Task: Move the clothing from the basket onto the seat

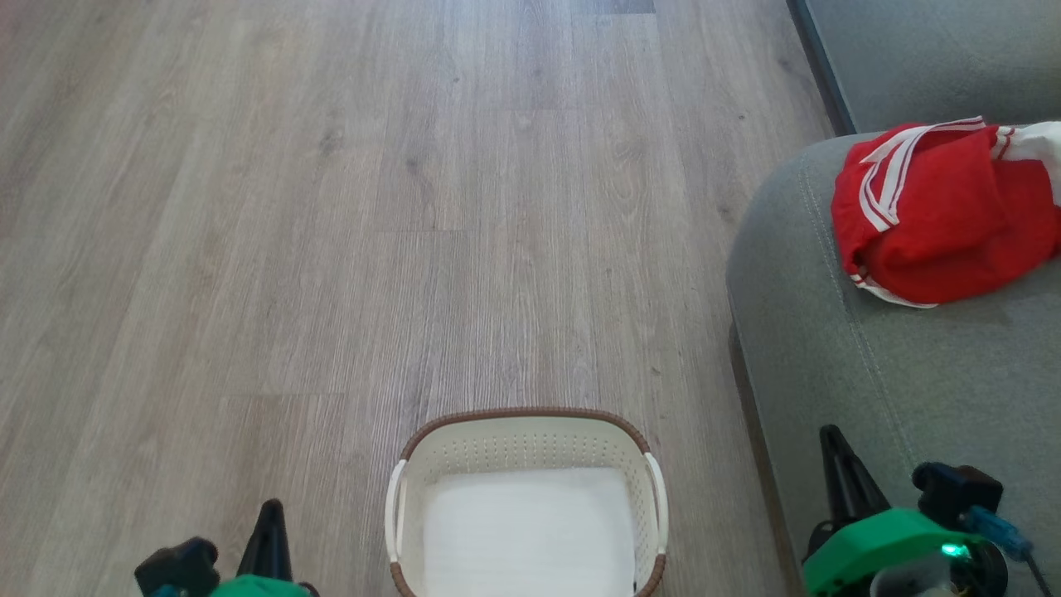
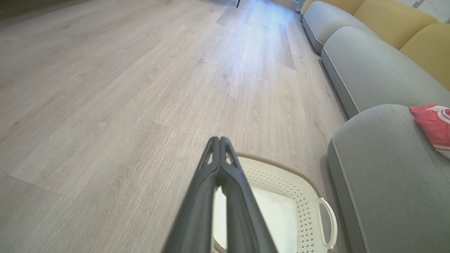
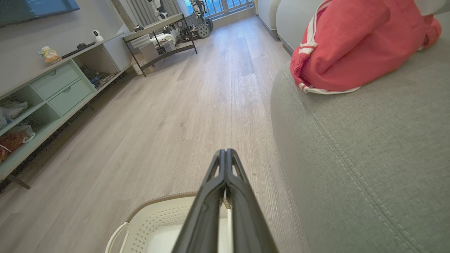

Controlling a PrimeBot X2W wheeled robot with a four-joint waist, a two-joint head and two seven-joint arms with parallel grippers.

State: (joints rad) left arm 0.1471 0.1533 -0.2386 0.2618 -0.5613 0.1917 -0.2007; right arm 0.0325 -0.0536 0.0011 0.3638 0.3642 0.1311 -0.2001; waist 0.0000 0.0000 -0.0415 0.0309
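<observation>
Progress: bright red soft garment with white stripes (image 1: 937, 211) lies bunched on the large grey-green upholstered sofa seat (image 1: 912, 390), beyond and right of the small oval white perforated plastic basket (image 1: 522, 448); basket holds a flat white liner sheet (image 1: 530, 531); garment not in the basket | Jaws: left gripper (image 1: 270, 510) and right gripper (image 1: 833, 439) closed, empty, flanking the basket; garment well apart from both.

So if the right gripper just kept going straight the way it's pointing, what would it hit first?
Probably the wooden floor, just past the far rim of the basket. The shut right gripper points out over it, with the seat close on its right; depth is hard to judge.
</observation>
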